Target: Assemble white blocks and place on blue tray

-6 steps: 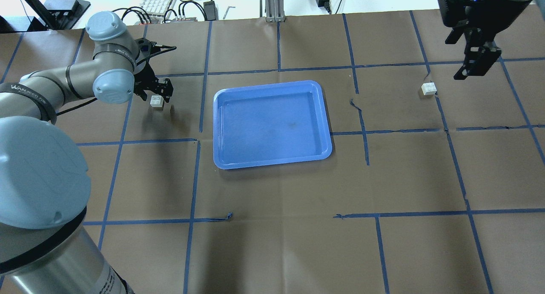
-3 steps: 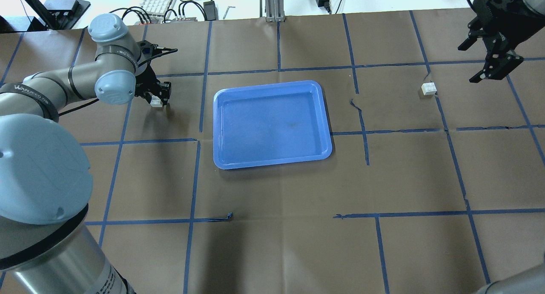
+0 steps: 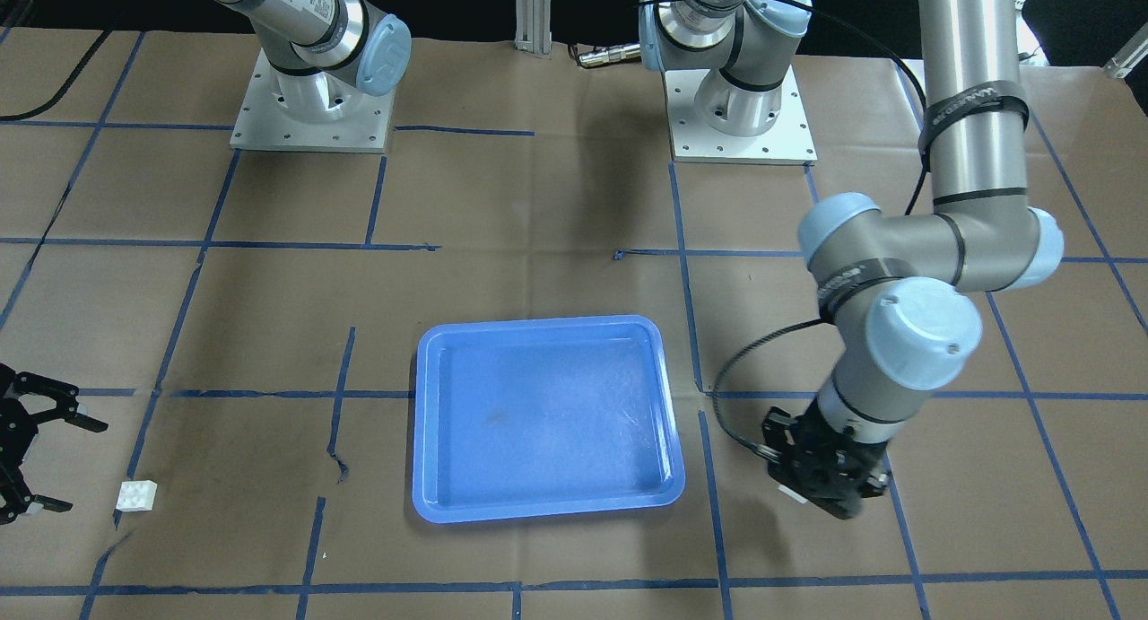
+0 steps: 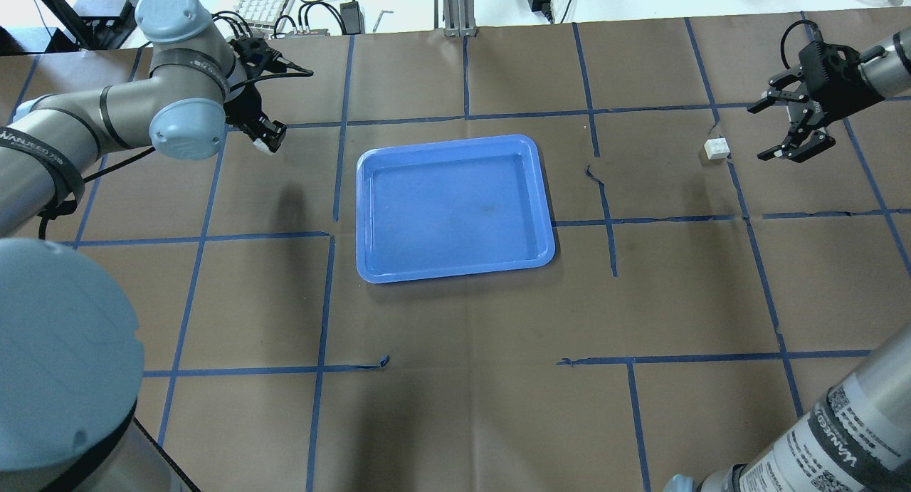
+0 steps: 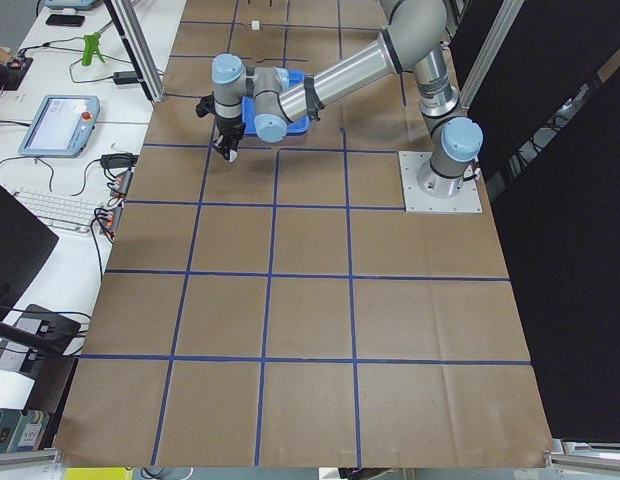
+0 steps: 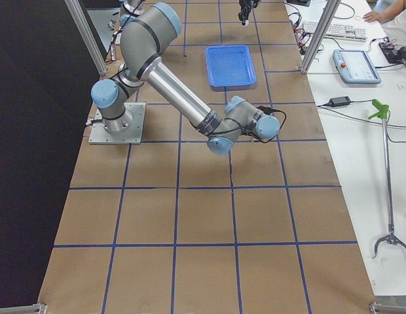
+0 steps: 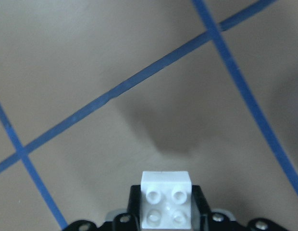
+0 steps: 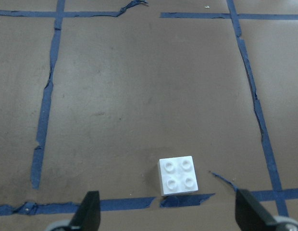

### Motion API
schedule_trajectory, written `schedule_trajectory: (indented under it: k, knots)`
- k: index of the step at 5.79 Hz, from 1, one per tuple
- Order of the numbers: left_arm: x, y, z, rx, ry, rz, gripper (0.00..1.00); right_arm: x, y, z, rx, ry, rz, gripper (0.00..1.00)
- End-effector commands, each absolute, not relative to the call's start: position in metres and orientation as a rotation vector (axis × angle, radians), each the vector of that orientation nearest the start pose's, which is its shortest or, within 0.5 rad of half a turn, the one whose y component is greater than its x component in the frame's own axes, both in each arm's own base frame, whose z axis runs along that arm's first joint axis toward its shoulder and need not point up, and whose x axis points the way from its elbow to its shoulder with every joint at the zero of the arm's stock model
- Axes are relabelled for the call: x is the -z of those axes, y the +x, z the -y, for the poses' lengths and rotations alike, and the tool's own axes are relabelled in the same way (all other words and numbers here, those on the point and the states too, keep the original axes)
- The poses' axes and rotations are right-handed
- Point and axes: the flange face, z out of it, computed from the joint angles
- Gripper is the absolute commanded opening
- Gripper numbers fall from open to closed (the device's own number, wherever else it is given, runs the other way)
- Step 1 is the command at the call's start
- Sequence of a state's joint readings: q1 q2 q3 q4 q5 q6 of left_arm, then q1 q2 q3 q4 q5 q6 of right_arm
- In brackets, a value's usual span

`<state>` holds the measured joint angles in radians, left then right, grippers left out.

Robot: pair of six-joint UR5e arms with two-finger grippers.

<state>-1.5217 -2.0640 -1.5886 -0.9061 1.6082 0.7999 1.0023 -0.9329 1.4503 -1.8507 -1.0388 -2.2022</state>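
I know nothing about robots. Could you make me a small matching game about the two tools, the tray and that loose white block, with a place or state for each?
Things:
1. left tool
2. right tool
3. tray
4. loose block

Places and states:
A. lies on the table, nothing gripping it
B. open
C. shut on the held block
D. blue, mid-table between the two arms

Pairs: 1-C, 2-B, 3-D, 4-A

"WANJEED" on black left-arm strap [image 4: 32,159]; same on right-arm strap [image 4: 850,415]; rest unreadable.
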Motion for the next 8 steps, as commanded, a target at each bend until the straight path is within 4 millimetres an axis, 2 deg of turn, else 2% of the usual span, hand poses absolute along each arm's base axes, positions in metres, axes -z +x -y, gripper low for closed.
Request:
schedule_trajectory:
  k: [1, 2, 3, 4, 5, 6, 7, 8]
  knots:
    - [-0.247, -0.239, 0.618, 0.15, 1.678, -2.557, 0.0, -0.168, -0.209, 0.674, 0.702, -1.939, -1.878, 1.0]
    - [-0.247, -0.281, 0.591, 0.139, 1.871, -2.425, 0.0, -0.161, -0.201, 0.676, 0.725, -1.953, -1.839, 1.0]
    - [-0.226, -0.299, 0.575, 0.091, 1.969, -2.367, 0.0, -0.141, -0.195, 0.677, 0.718, -1.931, -1.818, 1.0]
    - [-0.211, -0.324, 0.559, 0.06, 2.021, -2.342, 0.0, -0.143, -0.188, 0.679, 0.716, -1.942, -1.807, 1.0]
    - [-0.207, -0.334, 0.551, 0.049, 2.052, -2.319, 0.0, -0.141, -0.187, 0.679, 0.714, -1.941, -1.804, 0.92]
    - [-0.204, -0.334, 0.552, 0.045, 2.05, -2.323, 0.0, -0.143, -0.187, 0.681, 0.719, -1.95, -1.807, 0.67]
    - [-0.201, -0.334, 0.553, 0.04, 2.059, -2.316, 0.02, -0.144, -0.188, 0.681, 0.718, -1.952, -1.811, 0.62]
    - [-0.187, -0.335, 0.556, 0.034, 2.057, -2.321, 0.03, -0.145, -0.188, 0.681, 0.72, -1.955, -1.812, 0.62]
